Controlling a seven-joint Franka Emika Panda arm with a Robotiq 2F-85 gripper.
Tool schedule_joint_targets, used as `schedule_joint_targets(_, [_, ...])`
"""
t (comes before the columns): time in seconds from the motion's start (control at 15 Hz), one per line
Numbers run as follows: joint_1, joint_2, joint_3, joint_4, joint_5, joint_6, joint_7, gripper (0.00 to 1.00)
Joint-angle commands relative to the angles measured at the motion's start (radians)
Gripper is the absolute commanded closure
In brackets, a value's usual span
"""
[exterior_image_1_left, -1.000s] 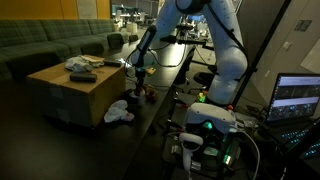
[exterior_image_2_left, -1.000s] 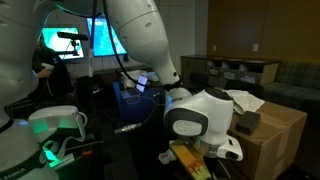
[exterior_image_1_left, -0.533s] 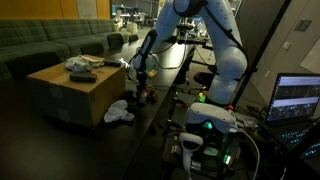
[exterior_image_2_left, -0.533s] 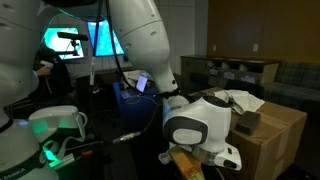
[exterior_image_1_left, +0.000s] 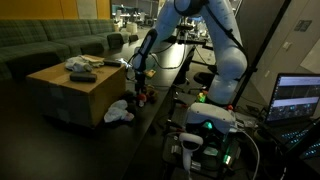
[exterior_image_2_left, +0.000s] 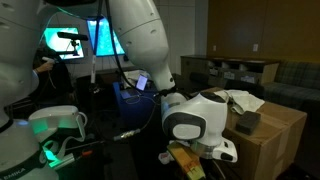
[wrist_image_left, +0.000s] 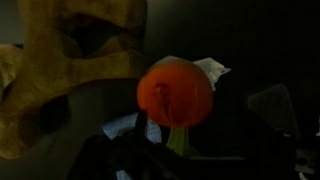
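My gripper (exterior_image_1_left: 138, 80) hangs low beside the near corner of a cardboard box (exterior_image_1_left: 75, 92), above a small red-orange thing (exterior_image_1_left: 140, 96) on the dark surface. In the wrist view that thing is a round orange-red ball (wrist_image_left: 175, 90) on a green stem (wrist_image_left: 180, 138), centred in the picture. The dim dark fingers stand apart on either side of it and do not touch it, so the gripper is open. A lumpy tan toy-like thing (wrist_image_left: 60, 80) fills the left of the wrist view.
A white cloth (exterior_image_1_left: 120, 112) lies at the foot of the box. Cloth and small items (exterior_image_1_left: 82, 68) lie on the box top. A sofa (exterior_image_1_left: 50, 45) stands behind. A lit laptop (exterior_image_1_left: 298, 98) and the robot's base (exterior_image_1_left: 215, 120) are close by. A monitor (exterior_image_2_left: 70, 42) glows.
The arm's wrist has shifted slightly by the box corner. The orange thing has shifted; the cloth stays where it was.
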Motion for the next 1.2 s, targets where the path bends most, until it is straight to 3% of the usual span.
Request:
schedule_joint_targets(0.0, [-0.008, -0.057, 0.041, -0.049, -0.02, 0.013, 0.001, 0.0])
schedule_joint_targets(0.6, [-0.033, -0.051, 0.177, -0.118, -0.011, 0.103, -0.107, 0.0])
schedule_joint_targets(1.13, [-0.071, 0.055, 0.235, -0.117, -0.021, 0.284, -0.077, 0.0])
